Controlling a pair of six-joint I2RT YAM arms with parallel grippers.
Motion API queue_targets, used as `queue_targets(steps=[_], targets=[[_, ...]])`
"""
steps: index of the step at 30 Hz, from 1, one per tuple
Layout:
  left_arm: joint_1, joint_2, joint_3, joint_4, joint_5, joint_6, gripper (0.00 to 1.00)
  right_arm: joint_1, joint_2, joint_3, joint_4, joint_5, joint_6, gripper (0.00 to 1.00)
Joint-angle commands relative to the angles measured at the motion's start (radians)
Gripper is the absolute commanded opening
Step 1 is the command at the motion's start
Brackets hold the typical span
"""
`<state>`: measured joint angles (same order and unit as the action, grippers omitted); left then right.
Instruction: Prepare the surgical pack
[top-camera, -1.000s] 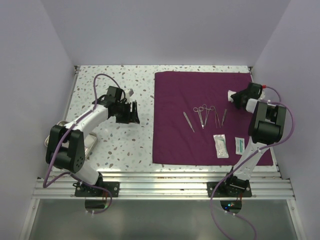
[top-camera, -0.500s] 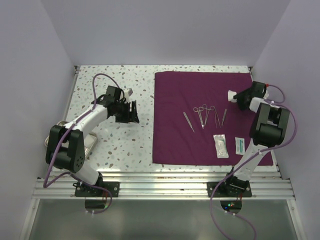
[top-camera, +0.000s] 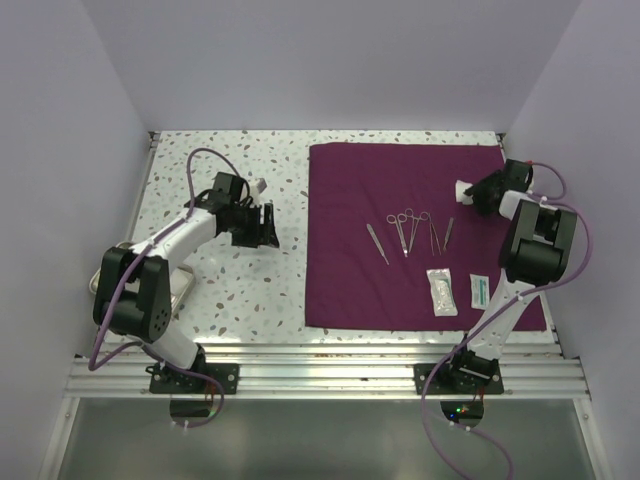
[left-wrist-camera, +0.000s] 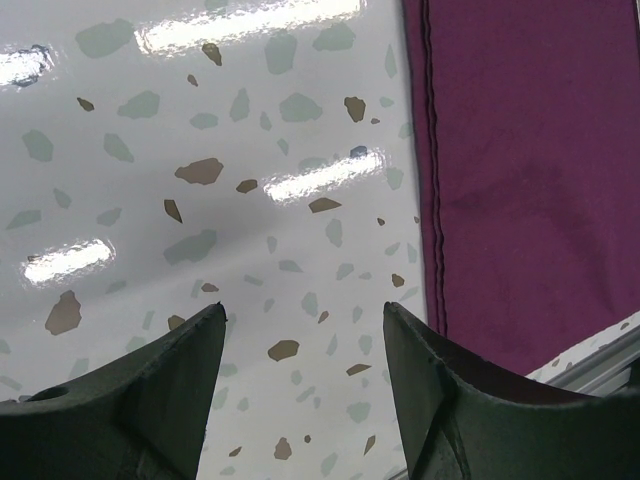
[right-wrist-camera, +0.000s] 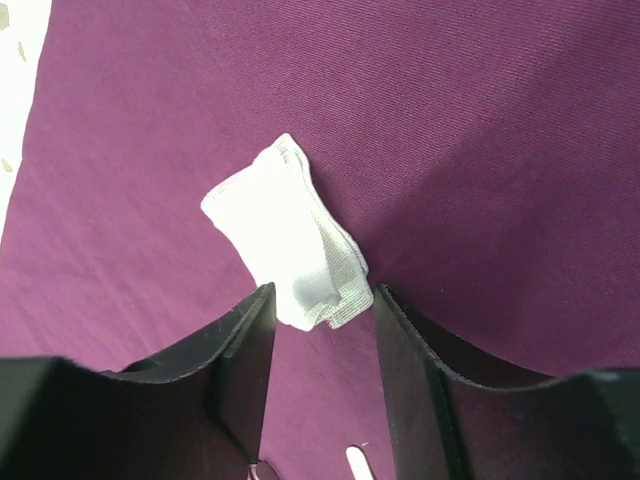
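Note:
The surgical pack, a large dark-purple cloth (top-camera: 400, 190), lies flat on the right half of the table. A folded white gauze pad (top-camera: 464, 188) rests on the cloth near its far right corner. My right gripper (top-camera: 477, 194) is low over the pad and open. In the right wrist view the pad's near end (right-wrist-camera: 285, 235) lies between the fingertips of that gripper (right-wrist-camera: 322, 290), with cloth (right-wrist-camera: 480, 120) all around. My left gripper (top-camera: 268, 225) hangs open and empty over the speckled table, just left of the cloth's hemmed edge (left-wrist-camera: 520, 180); the left wrist view shows its fingertips (left-wrist-camera: 305, 310) well apart.
Steel instruments lie in a row mid-cloth: forceps (top-camera: 377, 243), scissors (top-camera: 403, 228), tweezers (top-camera: 440, 234). Two sealed packets (top-camera: 441, 291) (top-camera: 479, 291) sit nearer the front edge. A metal tray (top-camera: 183, 290) is at the left, under the left arm. Walls close in on both sides.
The right gripper's jaws have widened around the gauze pad, and its wrist has shifted slightly toward the right wall. The left arm has not moved.

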<state>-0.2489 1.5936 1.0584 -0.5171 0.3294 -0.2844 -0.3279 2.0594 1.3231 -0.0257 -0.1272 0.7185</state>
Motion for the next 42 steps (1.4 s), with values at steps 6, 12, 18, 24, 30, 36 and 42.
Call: queue_targets(steps=[6, 12, 18, 24, 30, 36, 42], targets=[[0.007, 0.016, 0.028, 0.032, 0.023, 0.013, 0.68, 0.000, 0.056, 0.044, -0.028, -0.037, -0.016, 0.36], [0.007, 0.022, 0.028, 0.031, 0.023, 0.016, 0.68, 0.000, 0.073, 0.068, -0.048, -0.023, -0.010, 0.30], [0.013, 0.022, 0.031, 0.028, 0.026, 0.021, 0.68, -0.002, 0.084, 0.083, -0.074, -0.003, 0.002, 0.25], [0.020, 0.025, 0.028, 0.029, 0.033, 0.021, 0.68, -0.002, 0.090, 0.102, -0.095, -0.006, 0.002, 0.03], [0.023, 0.028, 0.032, 0.031, 0.036, 0.021, 0.68, -0.003, 0.079, 0.111, -0.097, -0.014, 0.010, 0.00], [0.030, 0.025, 0.038, 0.017, 0.014, 0.016, 0.68, -0.002, -0.013, 0.042, -0.060, -0.006, 0.076, 0.00], [0.059, 0.026, 0.037, 0.020, 0.008, -0.047, 0.69, 0.000, -0.116, -0.021, -0.040, -0.023, 0.136, 0.00]])
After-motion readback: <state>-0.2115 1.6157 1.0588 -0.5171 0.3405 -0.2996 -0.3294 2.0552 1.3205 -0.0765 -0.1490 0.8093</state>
